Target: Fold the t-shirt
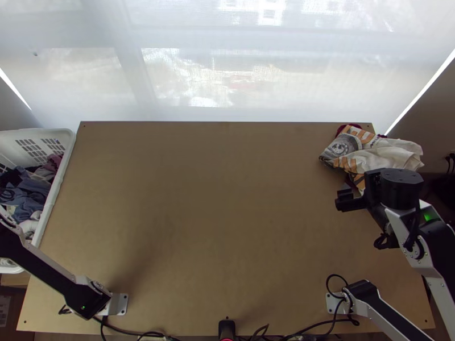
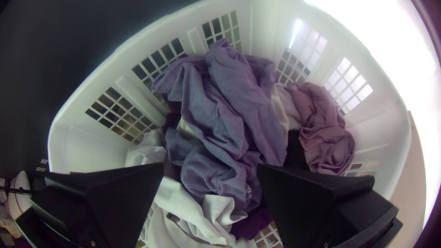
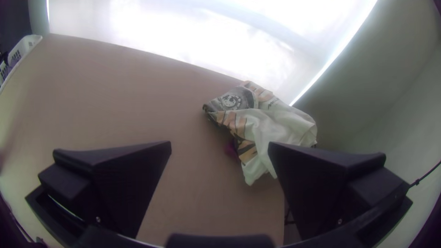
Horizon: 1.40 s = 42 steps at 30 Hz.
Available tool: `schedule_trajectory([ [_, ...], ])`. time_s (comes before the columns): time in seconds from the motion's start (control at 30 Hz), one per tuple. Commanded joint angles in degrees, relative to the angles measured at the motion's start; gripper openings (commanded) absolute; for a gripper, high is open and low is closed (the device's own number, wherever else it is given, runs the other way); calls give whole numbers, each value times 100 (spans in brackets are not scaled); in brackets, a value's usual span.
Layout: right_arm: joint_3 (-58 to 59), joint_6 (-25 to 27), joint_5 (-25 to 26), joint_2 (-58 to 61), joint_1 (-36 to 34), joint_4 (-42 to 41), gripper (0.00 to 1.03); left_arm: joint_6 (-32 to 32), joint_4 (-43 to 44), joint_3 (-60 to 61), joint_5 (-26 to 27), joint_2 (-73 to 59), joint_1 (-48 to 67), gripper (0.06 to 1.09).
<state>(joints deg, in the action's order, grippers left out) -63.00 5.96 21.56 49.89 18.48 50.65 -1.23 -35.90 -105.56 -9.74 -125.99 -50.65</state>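
The left hand [image 2: 210,167] is positioned over the white basket [image 1: 61,170], which stands at the left edge of the surface [image 1: 216,199]. Its two fingers are spread.

The right hand [image 1: 343,200] is positioned above the right part of the surface, on the near side of the printed white garment [image 1: 392,153]. Its two fingers are also spread.

The t-shirt cannot be identified with certainty among the garments. The printed white garment lies bunched on the far right corner of the surface and extends past the right edge. A dark red cloth [image 1: 348,127] protrudes from beneath it.

The basket contains loose garments: a crumpled purple-blue garment [image 2: 229,101] in the middle, a bunched pink garment [image 2: 326,138] beside the wall, and a crumpled white garment [image 2: 183,202]. Black cables [image 1: 128,331] run along the near edge of the surface.
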Motion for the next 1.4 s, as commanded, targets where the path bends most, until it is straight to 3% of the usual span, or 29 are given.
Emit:
schedule_trajectory([
  [0.0,192,178,-12,-5,6,147,98,-8,417,-97,-63,-865,-76,104],
  [0.1,297,195,-20,3,15,234,98,-8,496,-123,-81,-1024,29,103],
  [0.3,587,195,-20,-41,-2,393,98,-70,505,-211,-151,-1278,143,89],
  [0.47,579,195,-20,-49,-37,437,98,-8,496,-290,-169,-1410,126,85],
  [0.57,579,195,-20,-49,-37,445,98,-61,514,-272,-169,-1402,91,56],
  [0.7,561,195,-20,-49,-11,437,98,-149,408,-211,-169,-1235,73,9],
  [0.97,684,178,-20,-76,112,393,98,-202,356,800,209,435,187,10],
  [1.17,860,160,-20,-208,253,349,98,-544,206,1784,1334,2703,346,10],
  [1.27,886,169,-20,-269,358,322,98,-703,-304,1846,2037,3687,504,10],
  [1.37,930,178,-20,-392,464,296,98,-703,-620,1793,2389,4619,794,10],
])
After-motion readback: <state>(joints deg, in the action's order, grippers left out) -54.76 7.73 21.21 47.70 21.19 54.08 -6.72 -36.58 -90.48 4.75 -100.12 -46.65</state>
